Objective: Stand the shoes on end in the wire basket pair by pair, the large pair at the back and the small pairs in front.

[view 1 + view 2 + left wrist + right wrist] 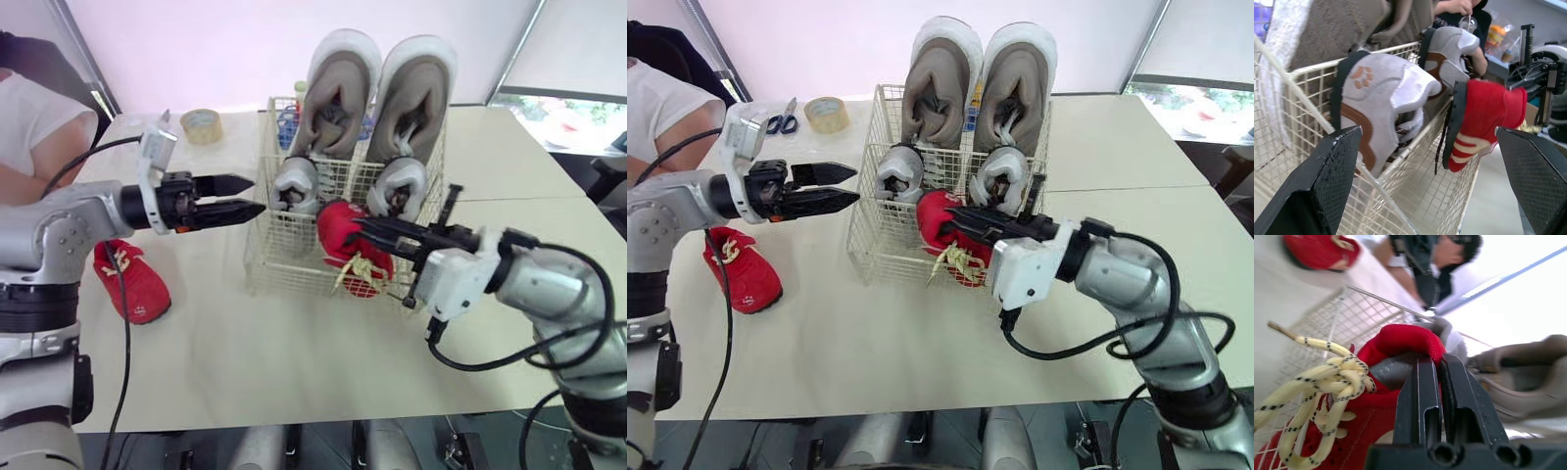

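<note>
A wire basket [269,257] stands mid-table. Two large grey shoes [338,88] stand on end at its back, two small grey shoes [296,186] in front of them. My right gripper [361,227] is shut on the rim of a red shoe [343,235] with yellow laces, holding it over the basket's front right part; the grip is close up in the right wrist view [1436,363]. My left gripper [250,196] is open, just left of the basket, nothing between its fingers [1327,176]. A second red shoe [132,279] lies on the table at the left.
A roll of tape [201,124] and scissors [779,122] lie at the back left of the table. A person in a white shirt [29,127] sits at the far left. The table's front edge is near my arms.
</note>
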Motion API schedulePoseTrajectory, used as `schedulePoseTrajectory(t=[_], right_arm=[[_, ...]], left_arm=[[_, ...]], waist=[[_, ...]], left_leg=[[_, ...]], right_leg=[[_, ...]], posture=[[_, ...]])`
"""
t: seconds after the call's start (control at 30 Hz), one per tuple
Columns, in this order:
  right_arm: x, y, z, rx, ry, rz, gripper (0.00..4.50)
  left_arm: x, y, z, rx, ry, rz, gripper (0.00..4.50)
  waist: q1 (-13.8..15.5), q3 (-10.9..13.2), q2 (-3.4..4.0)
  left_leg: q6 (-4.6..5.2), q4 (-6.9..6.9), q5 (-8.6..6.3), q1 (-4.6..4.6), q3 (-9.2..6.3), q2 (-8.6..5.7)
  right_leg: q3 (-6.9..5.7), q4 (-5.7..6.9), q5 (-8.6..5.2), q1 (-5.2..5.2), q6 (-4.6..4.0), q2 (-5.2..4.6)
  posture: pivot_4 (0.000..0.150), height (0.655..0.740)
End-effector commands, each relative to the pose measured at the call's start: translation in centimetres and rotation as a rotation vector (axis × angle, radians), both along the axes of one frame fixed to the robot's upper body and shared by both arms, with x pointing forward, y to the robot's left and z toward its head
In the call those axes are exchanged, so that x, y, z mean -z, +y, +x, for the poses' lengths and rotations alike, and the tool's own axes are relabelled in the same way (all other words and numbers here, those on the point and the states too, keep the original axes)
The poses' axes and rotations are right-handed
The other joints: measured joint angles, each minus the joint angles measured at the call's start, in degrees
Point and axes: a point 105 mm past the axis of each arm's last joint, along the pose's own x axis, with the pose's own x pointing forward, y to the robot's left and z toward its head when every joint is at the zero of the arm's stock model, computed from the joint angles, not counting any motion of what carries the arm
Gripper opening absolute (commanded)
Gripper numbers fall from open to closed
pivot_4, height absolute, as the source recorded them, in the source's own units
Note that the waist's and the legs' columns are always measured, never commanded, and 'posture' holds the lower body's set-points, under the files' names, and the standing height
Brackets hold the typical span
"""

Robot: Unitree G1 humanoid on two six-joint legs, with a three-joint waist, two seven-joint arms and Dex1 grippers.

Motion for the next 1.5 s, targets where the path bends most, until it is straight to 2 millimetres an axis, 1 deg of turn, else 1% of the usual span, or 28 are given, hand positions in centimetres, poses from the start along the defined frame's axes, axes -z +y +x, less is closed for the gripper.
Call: schedulePoseTrajectory(t=[0.03, 0.23, 0.4, 0.57, 0.77, 0.9, 1.0, 1.07, 1.13, 1.2, 1.27, 1.4, 1.47, 1.5], right_arm=[[-1.3, -1.0, -1.0, 0.082, -0.146, 0.05, 0.03], [-0.8, -1.4, -1.9, 0.127, -0.182, 0.036, 0.03], [-0.8, -2.4, -2.3, 0.191, -0.214, 0.014, 0.03], [-0.5, -3.3, -3.2, 0.267, -0.194, 0.03, 0.03], [0.2, -3.9, -3.9, 0.319, -0.112, 0.055, 0.03], [1.1, -4.0, -3.7, 0.329, -0.016, 0.07, 0.03], [1.3, -4.1, -3.4, 0.343, 0.044, 0.113, 0.03], [1.5, -4.1, -3.4, 0.347, 0.064, 0.11, 0.03], [2.4, -4.3, -3.5, 0.364, 0.112, 0.097, 0.03], [2.6, -4.5, -3.5, 0.382, 0.128, 0.102, 0.03], [2.7, -4.8, -3.6, 0.403, 0.144, 0.123, 0.03], [3.5, -5.5, -3.6, 0.448, 0.212, 0.189, 0.03], [3.7, -5.8, -3.7, 0.463, 0.231, 0.216, 0.62], [3.8, -5.9, -3.7, 0.473, 0.238, 0.232, 1.01]], left_arm=[[-1.1, -0.6, 0.1, 0.034, -0.055, -0.001, 4.5], [-1.3, -1.0, 0.6, 0.054, -0.065, -0.001, 4.5], [-1.5, -1.2, 0.7, 0.064, -0.076, 0.002, 4.5], [-1.5, -1.2, 0.8, 0.063, -0.083, 0.002, 4.5], [-1.3, -1.2, 0.9, 0.061, -0.08, 0.001, 4.5], [-1.2, -1.3, 1.0, 0.062, -0.079, -0.004, 4.5], [-1.2, -1.4, 1.0, 0.063, -0.08, -0.006, 4.5], [-1.2, -1.4, 1.0, 0.062, -0.081, -0.008, 4.5], [-1.2, -1.4, 1.0, 0.061, -0.082, -0.008, 4.5], [-1.2, -1.4, 1.0, 0.059, -0.081, -0.01, 4.5], [-1.1, -1.3, 1.1, 0.057, -0.081, -0.01, 4.5], [-1.1, -1.3, 1.1, 0.058, -0.081, -0.013, 4.5], [-1.0, -1.4, 1.1, 0.059, -0.08, -0.013, 4.5], [-1.0, -1.4, 1.2, 0.059, -0.08, -0.014, 4.5]], waist=[[0.3, 0.0, -0.01], [0.1, 0.0, -0.01], [0.1, 0.0, -0.01], [0.1, 0.0, -0.01], [0.1, 0.0, -0.01], [0.1, 0.0, -0.02], [0.1, 0.0, -0.02], [0.1, 0.0, -0.02], [0.1, 0.0, -0.03], [0.1, 0.0, -0.08], [0.1, -0.1, -0.11], [0.1, -0.1, -0.14], [0.1, -0.1, -0.21], [0.1, -0.1, -0.23]], left_leg=[[-0.01, 0.0, 0.01, 0.01, -0.02, 0.0], [-0.01, 0.02, 0.04, 0.01, -0.01, 0.0], [-0.02, 0.02, 0.06, 0.01, -0.02, 0.05], [0.0, 0.02, 0.06, 0.01, -0.04, 0.05], [0.0, 0.02, 0.06, 0.01, -0.06, 0.07], [0.0, 0.03, 0.05, 0.02, -0.07, 0.07], [0.0, 0.03, 0.05, 0.02, -0.07, 0.07], [0.0, 0.03, 0.05, 0.02, -0.07, 0.07], [0.0, 0.03, 0.05, 0.02, -0.07, 0.07], [0.01, 0.03, 0.05, 0.03, -0.08, 0.07], [0.0, 0.03, 0.04, 0.06, -0.08, 0.07], [0.0, 0.02, 0.04, 0.12, -0.09, 0.08], [0.0, 0.02, 0.04, 0.13, -0.1, 0.08], [0.0, 0.02, 0.04, 0.13, -0.1, 0.08]], right_leg=[[-0.01, 0.0, 0.0, 0.02, -0.01, 0.02], [0.01, -0.02, 0.0, 0.06, -0.02, 0.14], [0.01, -0.01, -0.01, 0.1, -0.02, 0.21], [0.02, -0.01, -0.01, 0.11, -0.03, 0.22], [0.02, -0.02, -0.01, 0.12, -0.03, 0.21], [0.01, -0.03, -0.02, 0.11, -0.04, 0.14], [0.01, -0.03, -0.02, 0.11, -0.04, 0.1], [0.01, -0.03, -0.02, 0.11, -0.04, 0.08], [0.01, -0.03, -0.02, 0.11, -0.04, 0.06], [0.0, -0.04, -0.02, 0.12, -0.03, 0.06], [0.0, -0.04, -0.02, 0.13, -0.04, 0.05], [-0.01, -0.04, -0.02, 0.18, -0.04, 0.05], [-0.01, -0.05, -0.02, 0.19, -0.04, 0.04], [-0.01, -0.06, -0.02, 0.21, -0.04, 0.03]], posture=[[0.15, 0.74], [0.15, 0.74], [0.15, 0.74], [0.15, 0.74], [0.15, 0.74], [0.15, 0.74], [0.15, 0.74], [0.15, 0.74], [0.15, 0.74], [0.15, 0.74], [0.15, 0.74], [0.15, 0.74], [0.15, 0.74], [0.15, 0.74]])
